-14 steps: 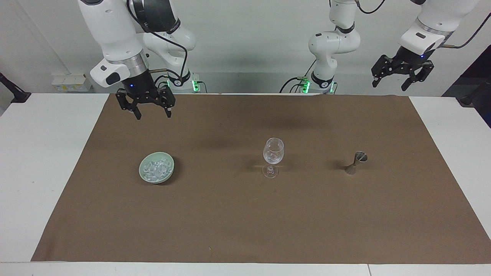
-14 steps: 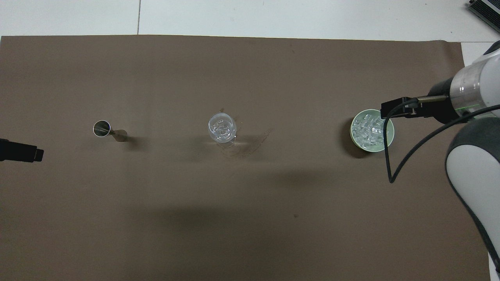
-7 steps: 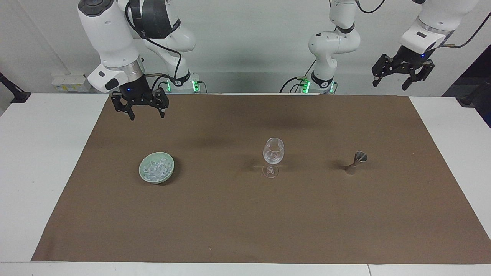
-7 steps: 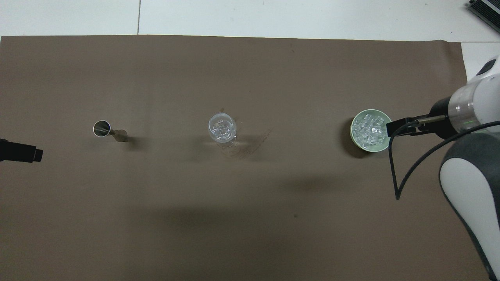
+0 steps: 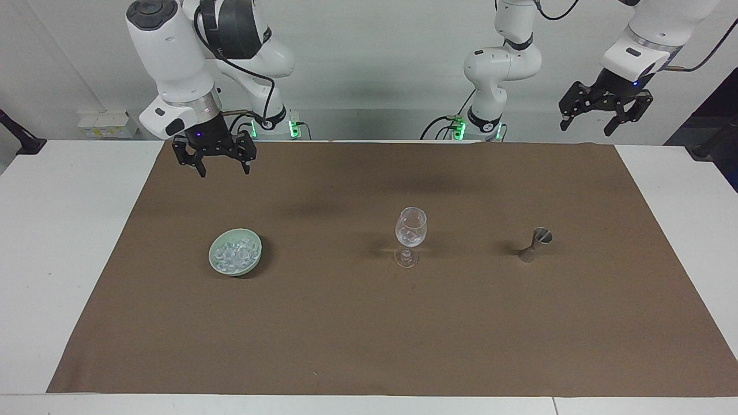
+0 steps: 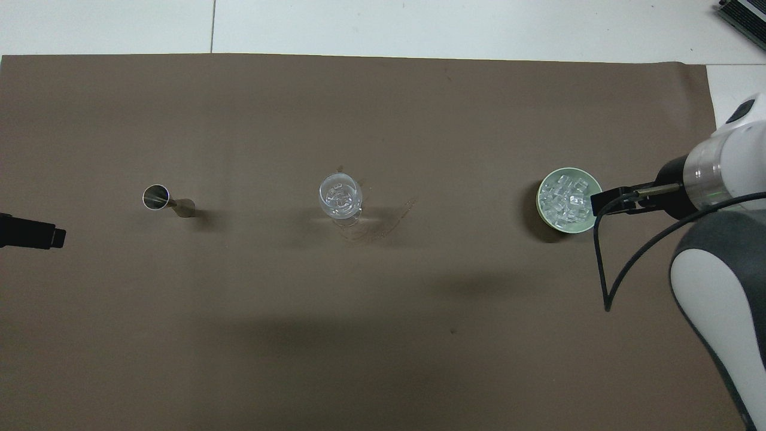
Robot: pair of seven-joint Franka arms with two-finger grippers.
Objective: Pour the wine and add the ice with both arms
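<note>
Brown mat point(image 5: 369, 323) holds ice point(image 5: 233, 253); both claws hang open above.

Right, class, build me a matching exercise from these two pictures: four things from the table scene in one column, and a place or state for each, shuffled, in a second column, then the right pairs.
Things:
1. pale green dish
2. wine glass
3. metal jigger
4. right gripper

Places or states:
A. up in the air, jaws open, holding nothing
B. heaped with ice
C. upright, mid-cloth, a few ice pieces inside
D. standing toward the left arm's end of the cloth

Pairs: 1-B, 2-C, 3-D, 4-A
</note>
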